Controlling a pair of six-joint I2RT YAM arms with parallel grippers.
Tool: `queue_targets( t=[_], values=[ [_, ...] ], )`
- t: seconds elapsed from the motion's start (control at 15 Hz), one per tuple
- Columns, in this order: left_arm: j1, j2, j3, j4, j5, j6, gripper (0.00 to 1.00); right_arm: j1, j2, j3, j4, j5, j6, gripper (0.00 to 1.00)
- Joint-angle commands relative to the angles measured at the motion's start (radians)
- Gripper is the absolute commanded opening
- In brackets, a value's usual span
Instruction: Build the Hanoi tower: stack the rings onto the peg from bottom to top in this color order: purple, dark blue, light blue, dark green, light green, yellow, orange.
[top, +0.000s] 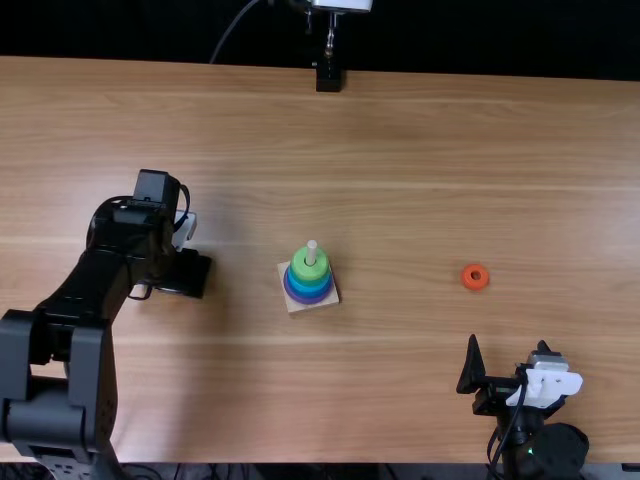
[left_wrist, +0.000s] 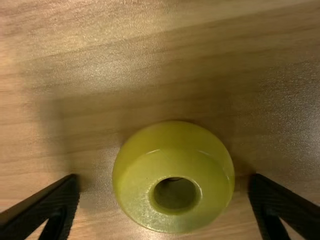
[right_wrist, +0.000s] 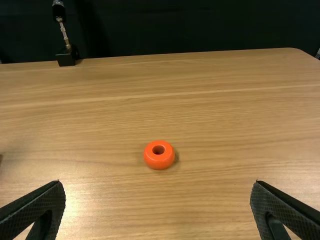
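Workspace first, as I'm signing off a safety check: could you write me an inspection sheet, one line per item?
surface: light brown wooden table, grain visible, some glare
job's things: peg upright on its square base, purple ring lowest, blue above, green on top; yellow ring and orange ring off the peg, on the table
clutter: black stand at the far edge
grippers: left gripper open around the yellow ring, not touching; right gripper open, nothing between its fingers
cables: one looped at the left arm's wrist, one at the right arm
surroundings: dark backdrop beyond the table
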Motion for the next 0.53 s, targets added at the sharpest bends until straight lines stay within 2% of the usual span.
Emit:
queue_targets(
  t=[0.0,0.13,0.27,0.47],
  values=[
    [-0.008,0.016,-0.047,-0.002,0.029,0.005,0.43,-0.002,-0.012,-0.079,-0.031,-0.005,-0.006,1.00],
    [-0.009,0.014,-0.048,0.037,0.027,0.002,0.00,-0.002,-0.012,-0.079,-0.031,-0.005,-0.006,1.00],
    [-0.011,0.010,-0.065,0.086,0.029,0.002,0.00,-0.002,-0.012,-0.079,-0.031,-0.005,-0.006,1.00],
    [-0.011,-0.052,-0.048,0.070,0.031,-0.004,0.00,-0.002,-0.012,-0.079,-0.031,-0.005,-0.006,1.00]
  ],
)
